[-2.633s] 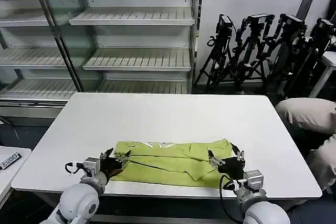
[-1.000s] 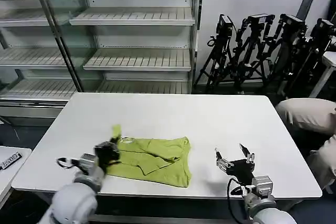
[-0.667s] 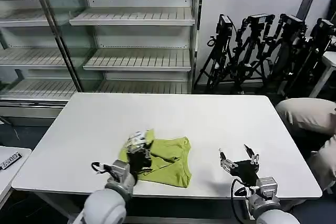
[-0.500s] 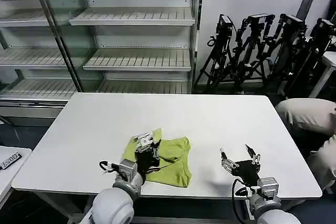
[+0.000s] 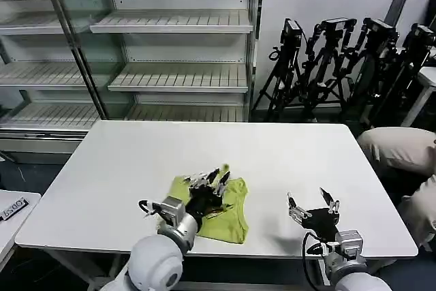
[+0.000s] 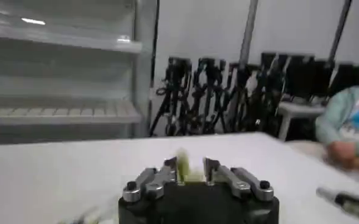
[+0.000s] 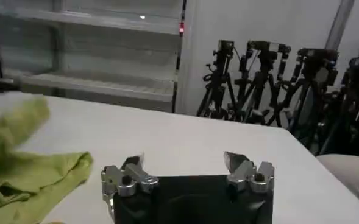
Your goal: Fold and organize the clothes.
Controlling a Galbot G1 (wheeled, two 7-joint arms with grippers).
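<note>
The clothes are one lime shirt [image 5: 233, 215], folded into a small bundle on the white table [image 5: 272, 148] near its front edge. My left gripper [image 5: 210, 183] hovers over the bundle's top, with a flap of the fabric sticking up past its fingers. In the left wrist view a strip of lime fabric [image 6: 191, 176] sits in the narrow gap of the left gripper [image 6: 190, 167]. My right gripper [image 5: 311, 202] waits to the right of the shirt, open and holding nothing. The right wrist view shows the right gripper [image 7: 182, 161] spread wide, the shirt [image 7: 39, 173] off to one side.
Metal shelving [image 5: 170, 52] stands behind the table, and a row of black tripods [image 5: 340, 59] at the back right. A seated person's beige trousers [image 5: 398, 148] are at the table's right edge. A second table corner [image 5: 10, 212] shows at the left.
My left gripper has swept right across the shirt with its left edge, folding that side over the rest. The right gripper, which let go earlier, has stayed open and almost still.
</note>
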